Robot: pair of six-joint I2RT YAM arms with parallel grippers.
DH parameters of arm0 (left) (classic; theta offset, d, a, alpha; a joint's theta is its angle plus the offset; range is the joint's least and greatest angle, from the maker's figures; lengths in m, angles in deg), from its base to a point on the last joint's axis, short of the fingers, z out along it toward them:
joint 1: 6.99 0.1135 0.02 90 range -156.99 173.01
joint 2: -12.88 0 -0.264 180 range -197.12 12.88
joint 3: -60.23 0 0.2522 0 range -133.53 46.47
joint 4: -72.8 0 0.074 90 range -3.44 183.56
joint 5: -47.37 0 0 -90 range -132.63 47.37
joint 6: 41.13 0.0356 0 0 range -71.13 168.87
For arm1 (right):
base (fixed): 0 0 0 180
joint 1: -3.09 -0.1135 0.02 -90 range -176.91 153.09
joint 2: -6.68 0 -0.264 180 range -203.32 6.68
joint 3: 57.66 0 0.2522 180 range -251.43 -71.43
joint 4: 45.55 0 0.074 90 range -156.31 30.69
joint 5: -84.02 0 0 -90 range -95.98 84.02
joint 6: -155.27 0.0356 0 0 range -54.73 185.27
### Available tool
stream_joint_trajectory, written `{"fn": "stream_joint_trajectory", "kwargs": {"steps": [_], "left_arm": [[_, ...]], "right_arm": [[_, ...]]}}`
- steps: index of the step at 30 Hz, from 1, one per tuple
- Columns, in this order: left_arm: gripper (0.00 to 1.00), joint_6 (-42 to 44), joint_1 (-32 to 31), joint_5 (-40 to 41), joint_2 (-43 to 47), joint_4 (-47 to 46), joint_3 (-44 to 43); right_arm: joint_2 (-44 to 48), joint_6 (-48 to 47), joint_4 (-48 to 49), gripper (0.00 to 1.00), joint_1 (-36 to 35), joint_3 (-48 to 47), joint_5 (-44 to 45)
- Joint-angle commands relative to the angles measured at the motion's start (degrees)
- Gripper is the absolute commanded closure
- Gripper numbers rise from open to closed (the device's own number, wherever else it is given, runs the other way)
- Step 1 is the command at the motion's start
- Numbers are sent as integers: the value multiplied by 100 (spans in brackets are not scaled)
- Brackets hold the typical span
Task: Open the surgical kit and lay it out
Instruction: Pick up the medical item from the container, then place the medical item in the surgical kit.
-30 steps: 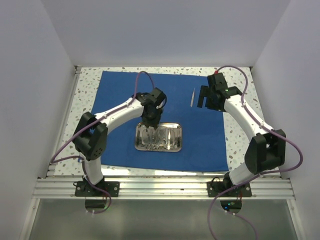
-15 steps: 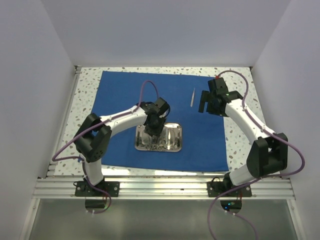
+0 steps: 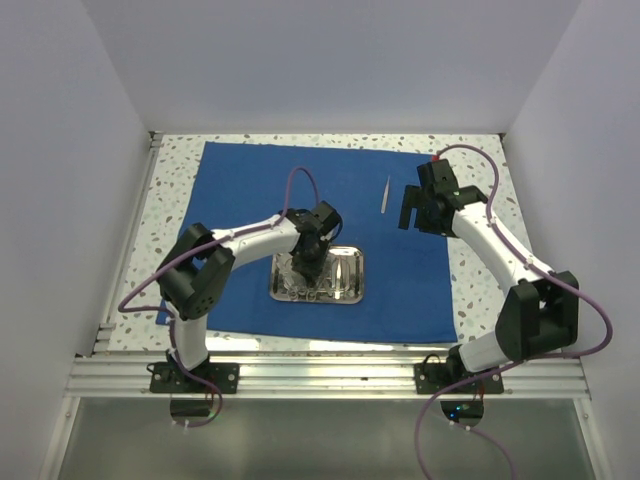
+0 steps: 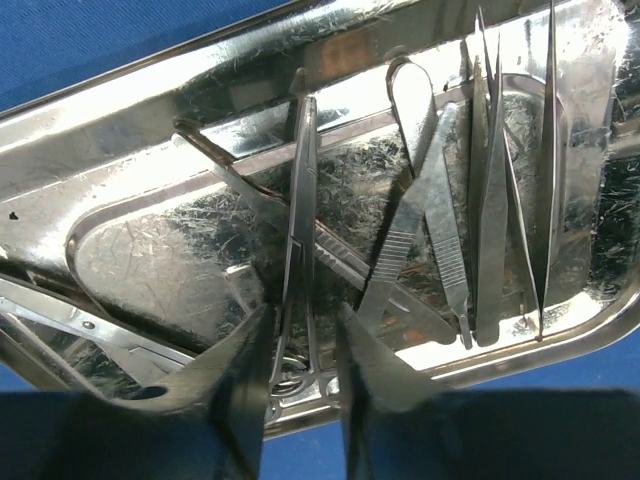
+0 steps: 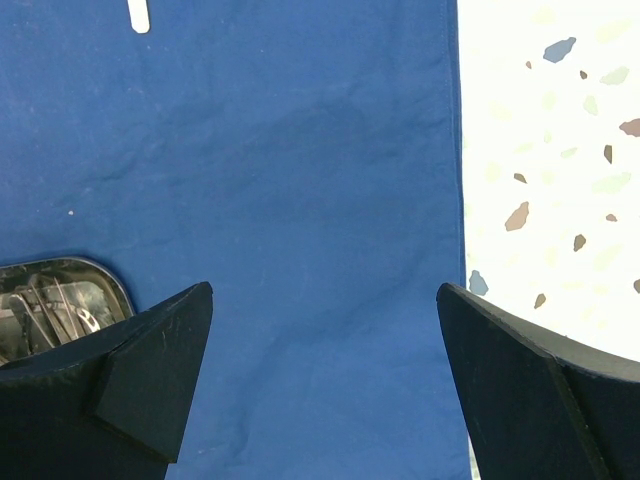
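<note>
**Down Went the Left Pincer Into the Tray**

The left pincer [image 4: 303, 330] had sunk among the instruments in the steel tray [image 4: 150, 100]. Its jaws were narrower than a second before, straddling a slim steel instrument [image 4: 300, 200] but not yet clamped on it. It looked like the next pick. One laid-out instrument [image 3: 386, 195] already rested on the blue cloth [image 5: 300, 200], ahead-left of the right pincer [image 5: 325, 330], which hung wide open and empty. Tweezers [image 4: 490, 200] crowded the target's right side.

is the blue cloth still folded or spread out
Spread out: the cloth lies flat as one wide sheet, with the tray resting on it and one instrument laid on it apart from the tray.
</note>
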Motion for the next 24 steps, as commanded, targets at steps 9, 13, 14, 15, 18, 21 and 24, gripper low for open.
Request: {"fn": "stream_joint_trajectory", "kwargs": {"steps": [9, 13, 14, 15, 18, 21, 24], "left_arm": [[100, -19, -18, -163, -31, -49, 112], [100, 87, 0, 4, 189, 408, -476], [100, 122, 8, 91, 233, 505, -800], [100, 183, 35, 136, 242, 715, -977], [100, 271, 210, 180, 181, 1049, -1698], [100, 324, 455, 31, 93, 1156, -2252], [100, 394, 780, -197, 49, 1043, -2464]], "right_arm": [[211, 5, -33, 2, 6, 13, 102], [229, 23, -42, 2, 6, -40, 49], [220, 23, -59, 2, 6, -48, 32], [220, 23, -50, 2, 6, -66, 31], [202, 49, -85, 2, 15, -101, -4], [202, 49, -112, 2, 6, -136, -21], [211, 49, -121, 2, 6, -145, 23]]}}
